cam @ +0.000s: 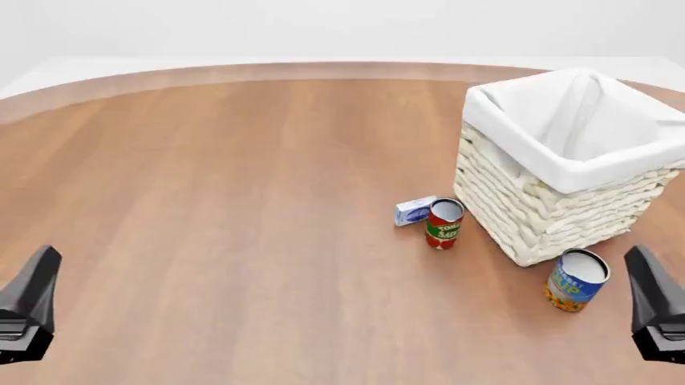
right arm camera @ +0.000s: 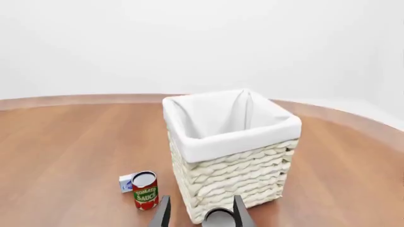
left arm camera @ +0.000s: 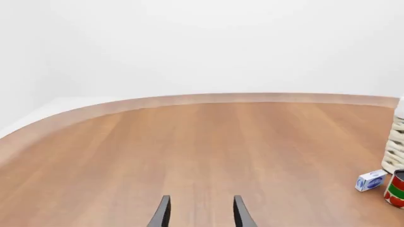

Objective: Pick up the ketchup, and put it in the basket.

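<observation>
Two hands hang empty, fingers wide: left hand (left arm camera: 198, 212), right hand (right arm camera: 200, 212). No red plastic ketchup bottle shows on the wooden surface (cam: 214, 200) or beside the cream woven wicker basket (cam: 557, 216). Such a bottle is probably light, smooth and squeezable, so grip it mid-body.

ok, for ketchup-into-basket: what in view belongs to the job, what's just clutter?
Job: basket. No ketchup bottle shows in any view.
Lying about: tomato sauce can, blue-and-orange can, small blue-and-white box.
</observation>
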Available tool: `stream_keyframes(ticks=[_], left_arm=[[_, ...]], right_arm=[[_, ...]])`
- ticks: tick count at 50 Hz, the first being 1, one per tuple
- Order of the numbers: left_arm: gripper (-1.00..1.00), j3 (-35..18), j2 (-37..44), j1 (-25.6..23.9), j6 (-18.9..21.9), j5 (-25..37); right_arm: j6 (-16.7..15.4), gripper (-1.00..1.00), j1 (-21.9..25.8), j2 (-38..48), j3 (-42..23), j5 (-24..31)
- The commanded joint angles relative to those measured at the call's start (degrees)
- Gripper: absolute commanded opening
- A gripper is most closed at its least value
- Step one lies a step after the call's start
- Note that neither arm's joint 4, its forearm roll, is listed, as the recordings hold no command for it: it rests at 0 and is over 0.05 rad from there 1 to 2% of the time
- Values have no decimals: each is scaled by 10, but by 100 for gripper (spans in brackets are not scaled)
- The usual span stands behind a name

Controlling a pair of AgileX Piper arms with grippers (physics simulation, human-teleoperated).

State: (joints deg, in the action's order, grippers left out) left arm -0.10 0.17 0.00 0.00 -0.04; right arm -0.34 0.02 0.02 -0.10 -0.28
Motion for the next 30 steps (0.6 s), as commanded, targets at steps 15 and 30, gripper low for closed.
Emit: stream_keyframes(ticks=[15, 30], left_arm=[[100, -1, 3, 0, 0, -1], [100, -1, 3, 0, 0, -1]], right_arm=[[-20, 100, 16, 0, 0, -10], [-40, 100, 53, 0, 1, -13]])
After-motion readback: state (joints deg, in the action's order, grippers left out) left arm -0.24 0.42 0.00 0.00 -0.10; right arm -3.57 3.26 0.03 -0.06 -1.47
